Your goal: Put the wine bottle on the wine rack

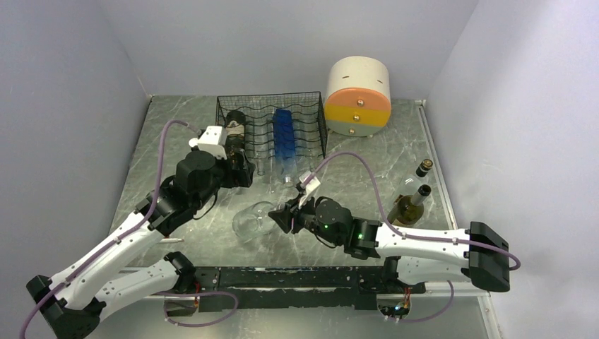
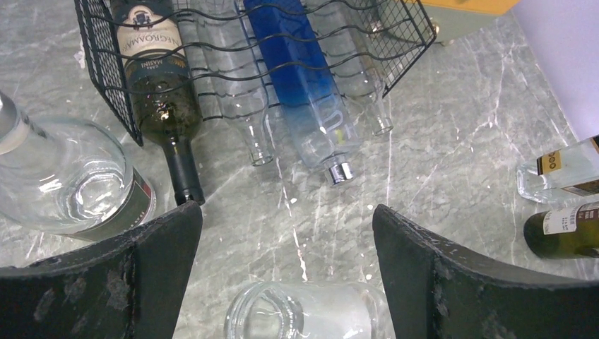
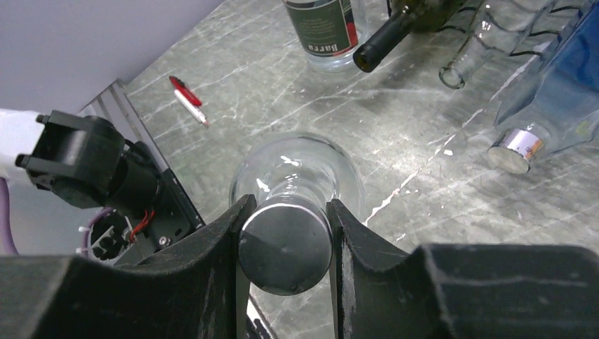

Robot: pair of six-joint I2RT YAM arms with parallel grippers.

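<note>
Right fingers [image 3: 367,244] grip the clear bottle [image 3: 297,173] by its capped neck, centre frame. Left fingers [image 2: 159,244] spread wide, facing the rack [image 2: 106,78].

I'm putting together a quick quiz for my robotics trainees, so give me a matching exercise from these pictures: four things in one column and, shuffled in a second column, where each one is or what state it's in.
Column one:
1. left hand
2. right hand
3. blue bottle
4. round drawer unit

Column two:
a. shut on the capped neck of the clear round bottle
b. lying in the wire rack, neck pointing toward the arms
c. open wide
d. standing at the back of the table, right of the rack

Pairs: 1-c, 2-a, 3-b, 4-d
</note>
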